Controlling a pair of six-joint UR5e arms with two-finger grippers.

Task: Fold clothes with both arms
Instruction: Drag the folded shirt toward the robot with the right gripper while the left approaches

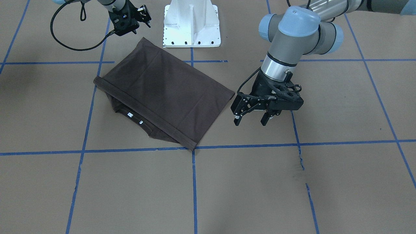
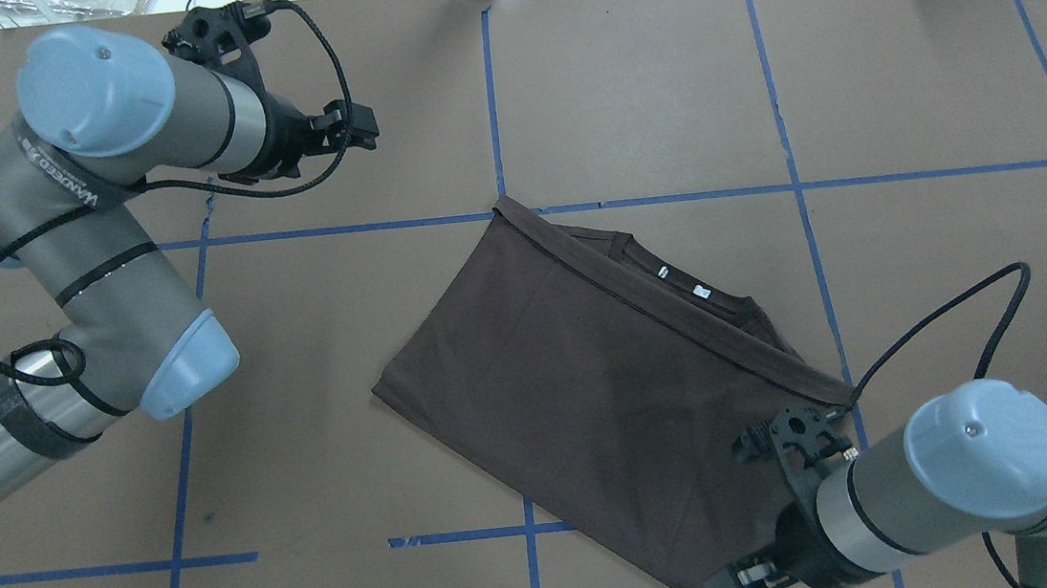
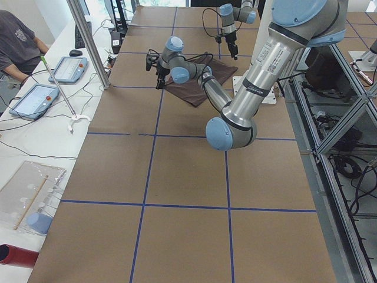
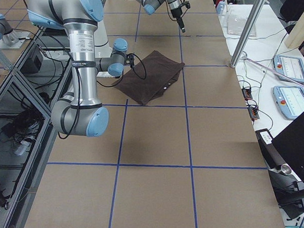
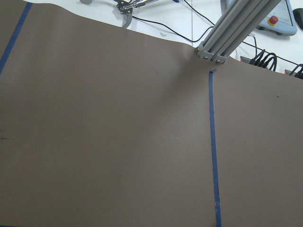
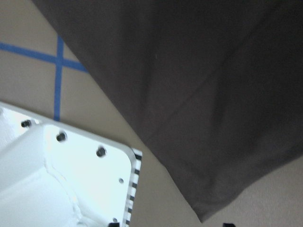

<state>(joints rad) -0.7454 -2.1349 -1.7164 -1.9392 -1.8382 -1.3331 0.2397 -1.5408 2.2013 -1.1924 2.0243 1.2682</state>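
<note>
The dark grey-brown T-shirt (image 1: 162,94) lies folded into a slanted rectangle on the brown table, also in the overhead view (image 2: 591,393). Its collar and white neck labels (image 1: 130,114) peek out under the folded hem. My left gripper (image 1: 251,120) is open and empty, hovering just off the shirt's corner on my left side; in the overhead view it (image 2: 362,129) sits well clear of the cloth. My right gripper (image 1: 144,15) looks open and empty, above the shirt's corner nearest the base. The right wrist view shows that corner (image 6: 199,94).
The white pedestal base (image 1: 191,26) stands close to the shirt's near corner and shows in the right wrist view (image 6: 57,170). Blue tape lines (image 1: 194,182) grid the table. An aluminium post (image 5: 236,23) stands at the far edge. An operator (image 3: 17,41) sits beyond it.
</note>
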